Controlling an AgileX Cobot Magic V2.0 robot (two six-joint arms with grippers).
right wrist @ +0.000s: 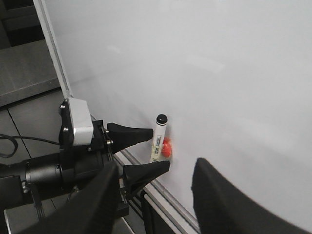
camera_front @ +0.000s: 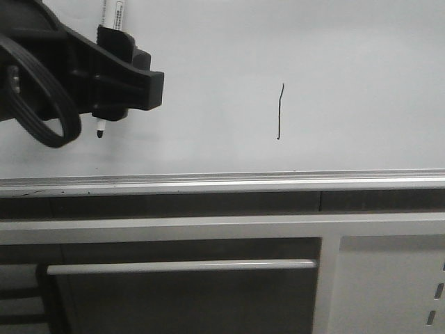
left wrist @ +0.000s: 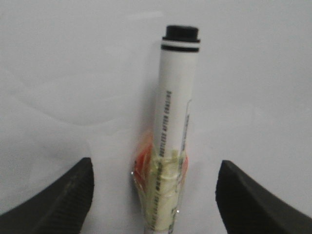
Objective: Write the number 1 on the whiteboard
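Observation:
The number 1 (camera_front: 279,111) is a thin black near-vertical stroke on the whiteboard (camera_front: 348,56), right of centre. A white marker (camera_front: 114,14) with a black end cap stands upright against the board at the upper left, its tip (camera_front: 101,130) pointing down. Yellowish tape and a red piece wrap its middle (left wrist: 163,180). My left gripper (camera_front: 118,73) sits around the marker, its jaws wide apart on both sides in the left wrist view (left wrist: 156,163) and not touching it. My right gripper (right wrist: 157,163) is open and empty, off the board, looking at the left gripper (right wrist: 160,148) and the marker (right wrist: 159,134).
A silver rail (camera_front: 278,182) runs along the board's lower edge. Below it are a dark panel with a bar handle (camera_front: 181,266) and a light grey panel at the right. Black cables (camera_front: 42,118) loop off the left arm. The board's side rail (right wrist: 53,58) and a grey floor (right wrist: 24,73) show in the right wrist view.

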